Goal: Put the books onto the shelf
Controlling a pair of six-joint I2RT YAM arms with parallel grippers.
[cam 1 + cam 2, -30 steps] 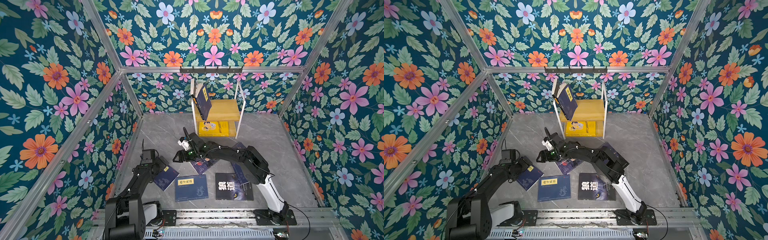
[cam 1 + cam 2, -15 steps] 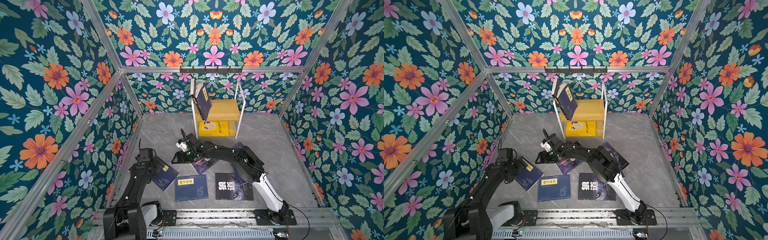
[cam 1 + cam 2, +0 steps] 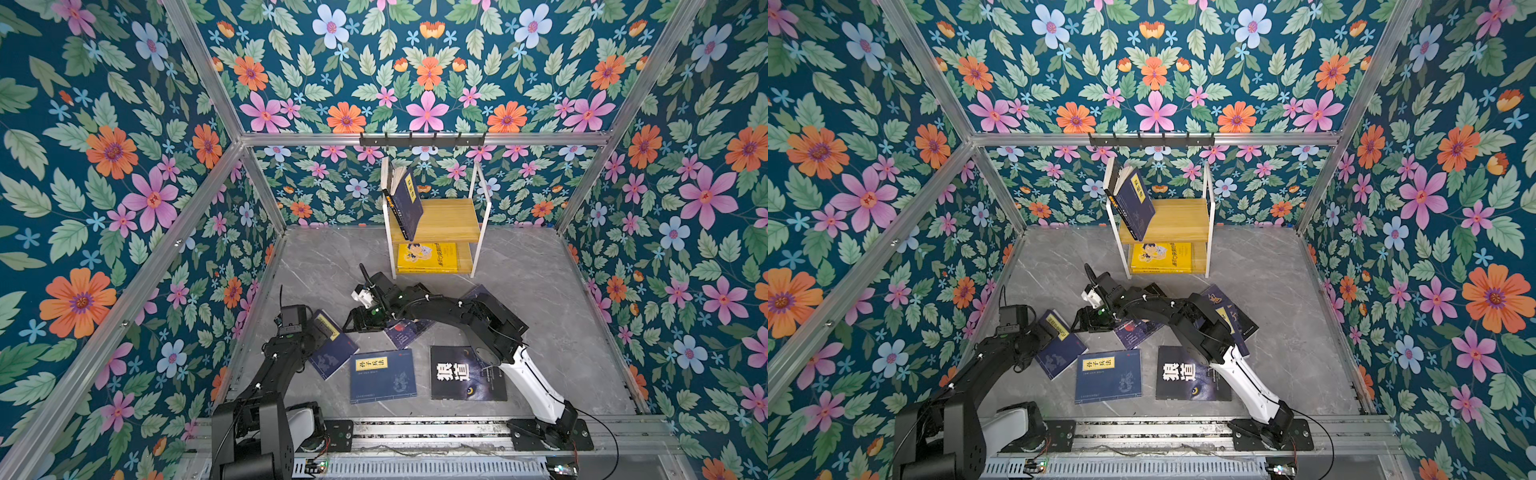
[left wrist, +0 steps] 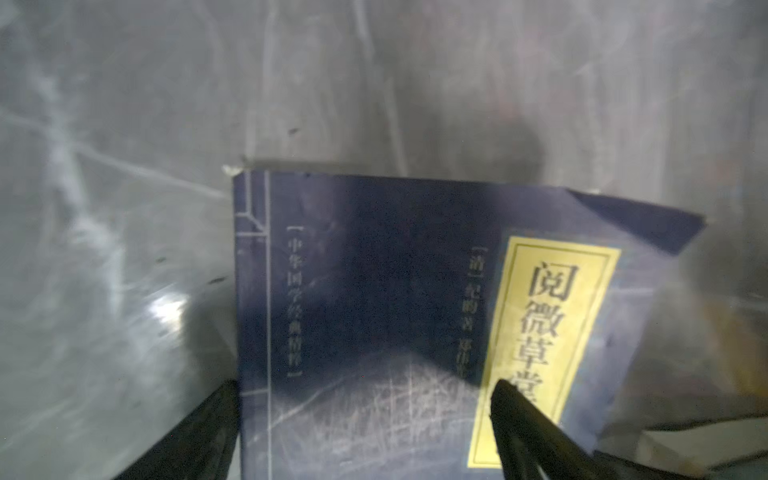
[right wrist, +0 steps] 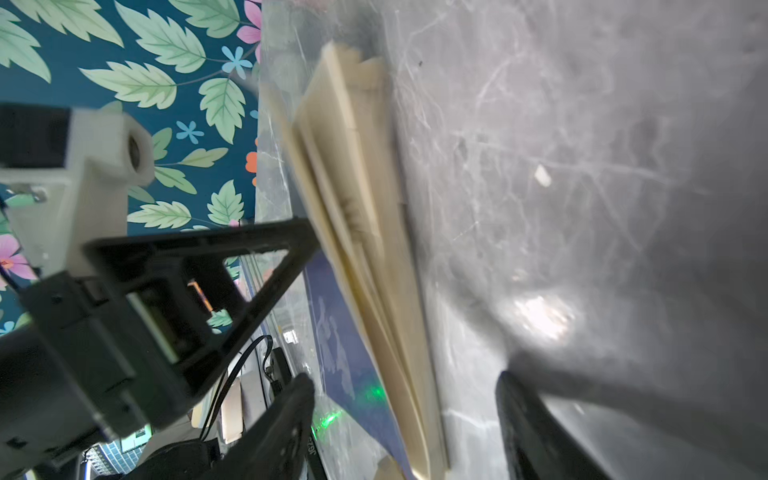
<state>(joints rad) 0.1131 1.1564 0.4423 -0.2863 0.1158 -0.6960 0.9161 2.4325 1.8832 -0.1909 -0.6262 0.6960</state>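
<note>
Left gripper [image 3: 321,330], both top views: sat low over the upper end of a tilted navy book [image 3: 334,351] on the grey floor [image 3: 540,291]. The jaw state was not legible from there. Right gripper [image 3: 352,323]: lay across the middle, just beside the left one, at the same book.

Shelf [image 3: 440,218], at the back wall: several leaning books [image 3: 405,203] stood at the left of the upper board, and one yellow book [image 3: 428,257] lay flat on the lower board.

Off the shelf, flat on the floor: a labelled navy book [image 3: 382,374], a wolf-eye book [image 3: 465,374], a dark book [image 3: 405,331] partly under the right arm, and at least one more [image 3: 1235,316] behind that arm.

Left wrist view: the left gripper [image 4: 365,384] was spread wide, one finger [image 4: 199,428] off the cover's edge and the other over the yellow label [image 4: 552,316]. Nothing was pinched.

Right wrist view: the right gripper [image 5: 405,378] was spread, with the tilted book's fanned page edges [image 5: 365,232] between the jaws and gaps on both sides.

Progress, as judged: well short of done. A few books were shelved, about five were left, and the tilted one was next but not yet gripped.
</note>
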